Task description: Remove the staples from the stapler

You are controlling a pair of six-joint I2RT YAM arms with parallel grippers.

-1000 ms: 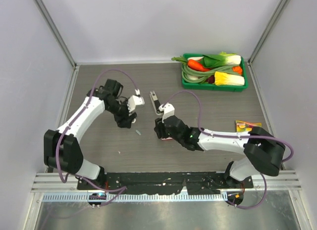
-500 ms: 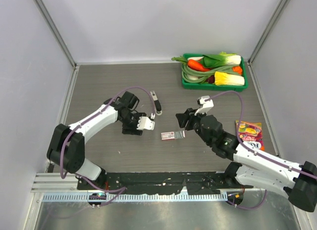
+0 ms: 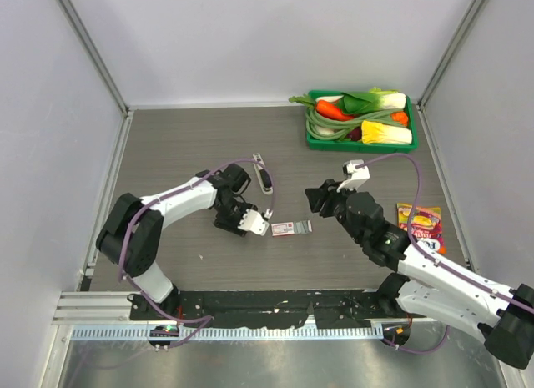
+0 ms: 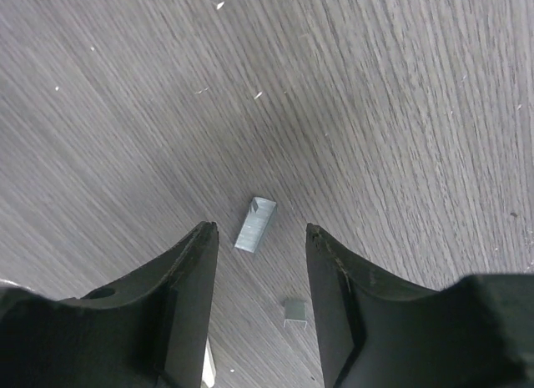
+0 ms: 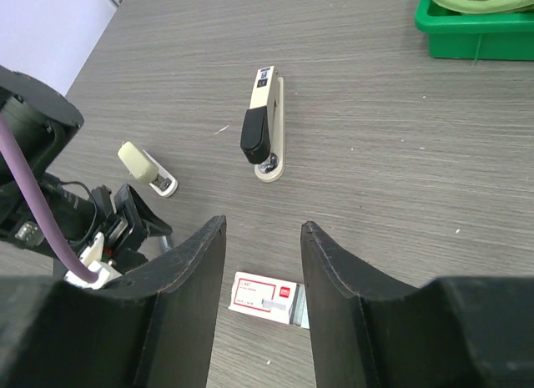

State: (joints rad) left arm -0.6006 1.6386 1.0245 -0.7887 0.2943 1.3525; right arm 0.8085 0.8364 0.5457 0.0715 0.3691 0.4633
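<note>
The stapler (image 3: 262,173), beige and black on a pale base, lies closed on the table, clear of both grippers. It also shows in the right wrist view (image 5: 267,125). A short silvery strip of staples (image 4: 255,224) lies on the table. My left gripper (image 4: 260,229) is open and low over it, one finger either side. A smaller staple piece (image 4: 294,311) lies nearer the right finger. In the top view the left gripper (image 3: 236,223) hides the strip. My right gripper (image 3: 319,198) is open and empty, above the table right of the stapler.
A pink-and-white staple box (image 3: 290,228) lies half open below my right gripper (image 5: 263,225). A small beige-and-metal piece (image 5: 146,167) lies near the left gripper. A green tray (image 3: 360,148) of vegetables stands at the back right. A snack packet (image 3: 420,221) lies at the right.
My left gripper has moved right and toward the front, down over the staple strip. My right arm has swung right, off the box, and now hovers open.
</note>
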